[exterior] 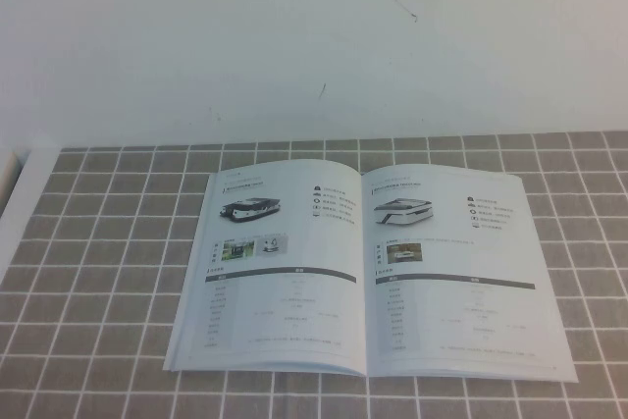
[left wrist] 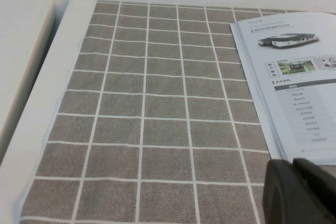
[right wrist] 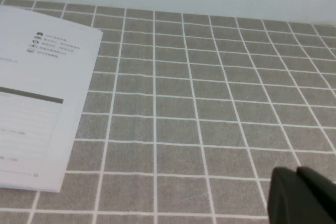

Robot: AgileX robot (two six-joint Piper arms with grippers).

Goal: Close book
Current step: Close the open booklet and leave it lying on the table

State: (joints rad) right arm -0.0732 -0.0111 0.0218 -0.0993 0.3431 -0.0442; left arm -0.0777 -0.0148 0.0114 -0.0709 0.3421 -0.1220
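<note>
An open book [exterior: 368, 272] lies flat on the grey checked tablecloth, both printed pages facing up, its spine running toward me. The left page [left wrist: 294, 87] shows in the left wrist view, the right page [right wrist: 37, 93] in the right wrist view. My left gripper [left wrist: 296, 169] hovers just off the book's near left corner, black fingers pressed together with nothing between them. My right gripper [right wrist: 296, 174] hangs over bare cloth to the right of the book, fingers likewise together and empty. Neither gripper appears in the high view.
The tablecloth [exterior: 118, 272] covers the table up to a white wall [exterior: 314, 36] at the back. A white table edge [left wrist: 42, 108] borders the cloth on the left side.
</note>
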